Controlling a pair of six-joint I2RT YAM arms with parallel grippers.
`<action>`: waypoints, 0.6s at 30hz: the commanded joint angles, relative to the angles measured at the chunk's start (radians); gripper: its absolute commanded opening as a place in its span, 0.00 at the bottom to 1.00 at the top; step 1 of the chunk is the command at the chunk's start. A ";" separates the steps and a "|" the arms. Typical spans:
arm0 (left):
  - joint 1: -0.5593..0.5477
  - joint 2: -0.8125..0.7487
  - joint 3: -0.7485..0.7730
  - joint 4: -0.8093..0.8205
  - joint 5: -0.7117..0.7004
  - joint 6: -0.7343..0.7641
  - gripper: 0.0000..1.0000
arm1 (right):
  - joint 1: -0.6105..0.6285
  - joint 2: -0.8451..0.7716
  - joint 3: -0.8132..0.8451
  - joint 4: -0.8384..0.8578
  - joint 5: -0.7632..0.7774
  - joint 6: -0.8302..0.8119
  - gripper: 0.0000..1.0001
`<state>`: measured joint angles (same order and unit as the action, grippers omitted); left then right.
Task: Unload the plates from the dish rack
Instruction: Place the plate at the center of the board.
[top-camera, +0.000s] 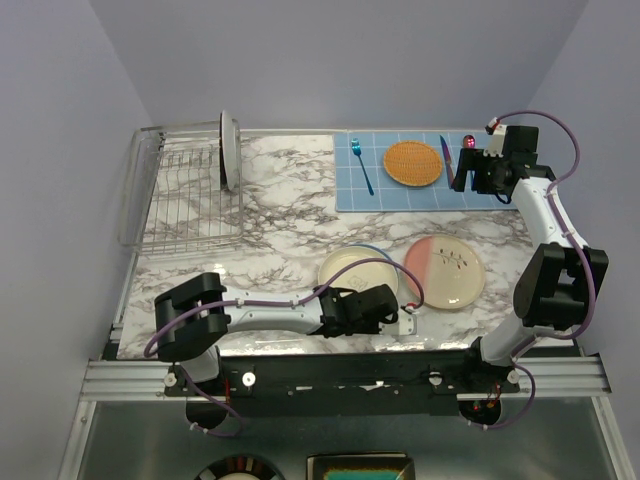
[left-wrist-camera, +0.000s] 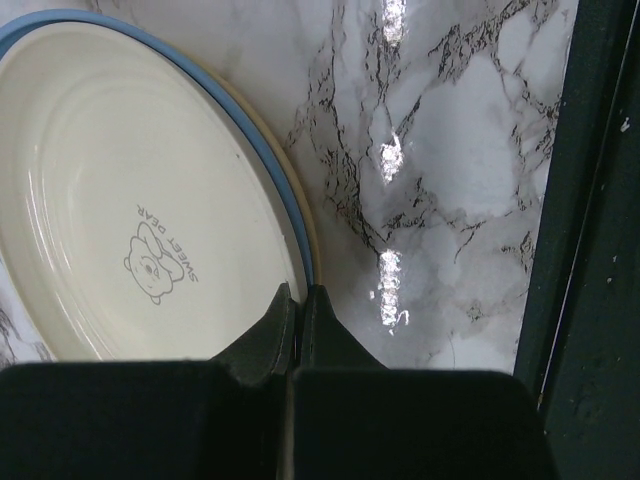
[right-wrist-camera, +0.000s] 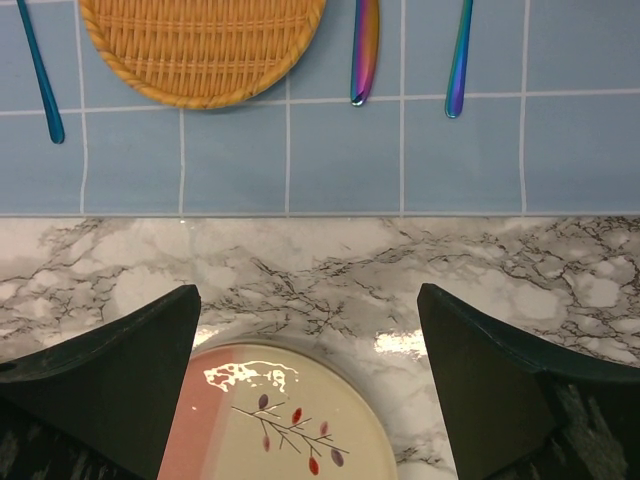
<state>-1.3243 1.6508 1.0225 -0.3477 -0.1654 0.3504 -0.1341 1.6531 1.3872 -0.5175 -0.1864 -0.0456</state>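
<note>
**Left arm at the near edge, right arm over the mat, one standing plate in the dish rack**

From above, the left arm lies low along the near edge of the marble counter. The left gripper is at the rim of the cream plate, which lies flat near the middle of the near edge. A blue edge shows around that plate. The pink and cream plate lies flat just to its right. The dish rack sits in the far left corner. The standing plate is upright at the rack's right end. A blue mat lies along the far edge, toward the right. On it are an orange woven disc, a blue fork and a knife. The right gripper hangs over the mat's right end.

On the left wrist camera, the left gripper is closed on the cream plate and holds it. Its tips sit at the rim of the cream plate, which has a small bear drawn on it.

On the right wrist camera, the right gripper is spread wide and holds nothing. The pink and cream plate, with its twig picture, shows low between the fingers. Past a strip of counter lies the blue mat with the orange woven disc, the knife and the fork handle.
</note>
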 joint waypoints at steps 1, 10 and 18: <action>-0.007 0.015 -0.024 0.053 -0.014 0.004 0.00 | -0.001 0.008 0.009 -0.004 -0.021 -0.005 0.98; -0.007 0.017 -0.050 0.118 -0.042 -0.001 0.00 | -0.002 0.013 0.009 -0.007 -0.031 -0.004 0.98; -0.007 0.030 -0.087 0.191 -0.080 -0.001 0.00 | -0.001 0.016 0.009 -0.009 -0.035 -0.004 0.98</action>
<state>-1.3247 1.6550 0.9642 -0.2207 -0.2058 0.3508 -0.1341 1.6539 1.3872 -0.5175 -0.2005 -0.0452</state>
